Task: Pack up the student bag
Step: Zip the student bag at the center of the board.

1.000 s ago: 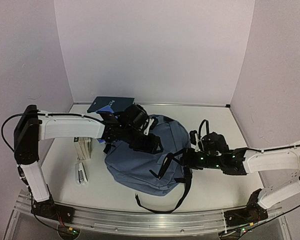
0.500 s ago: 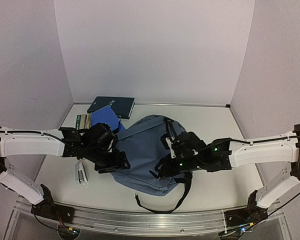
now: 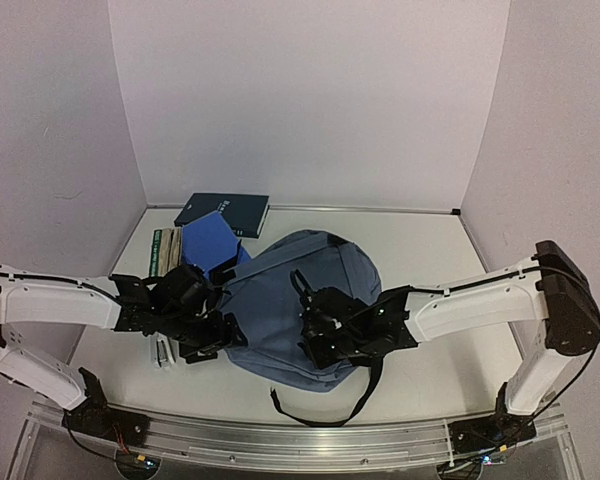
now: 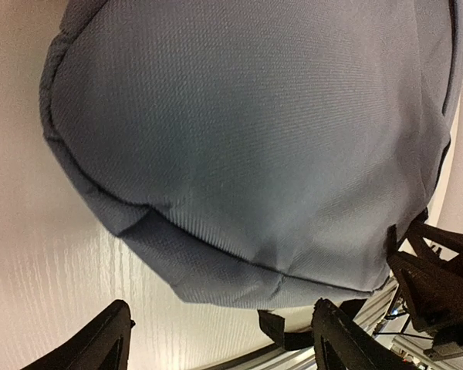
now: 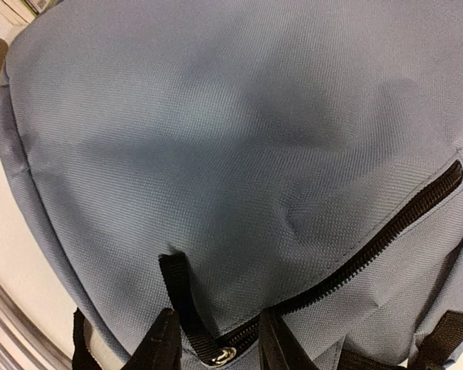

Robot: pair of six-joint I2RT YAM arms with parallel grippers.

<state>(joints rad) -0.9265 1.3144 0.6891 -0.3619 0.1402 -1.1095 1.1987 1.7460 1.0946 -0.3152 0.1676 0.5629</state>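
While the student bag (image 3: 315,270) lies flat in the middle of the table (image 3: 430,250), one black strap (image 3: 320,415) trailing toward the near edge and the one zipper in view closed, nothing can go inside. Both arms sit low at its near end, apparently to open it. At the bag's near-left corner the left gripper (image 4: 224,343) stands wide with nothing between its fingers. It faces the rounded fabric corner without touching it, and it looks placed to steady the bag so that it does not slide when the zipper is pulled. The right gripper (image 5: 220,348) hovers over the front panel with its jaws narrow, one finger on each side of the metal zipper pull (image 5: 225,355) at the end of the black zipper (image 5: 386,223). A gap shows on both sides, so the pull is not pinched yet. Books wait near the far-left corner. A dark navy book (image 3: 225,210) lies by the back wall, a blue book (image 3: 208,240) lies just beside the bag's far-left edge, and green-spined books (image 3: 165,243) lie beside that.
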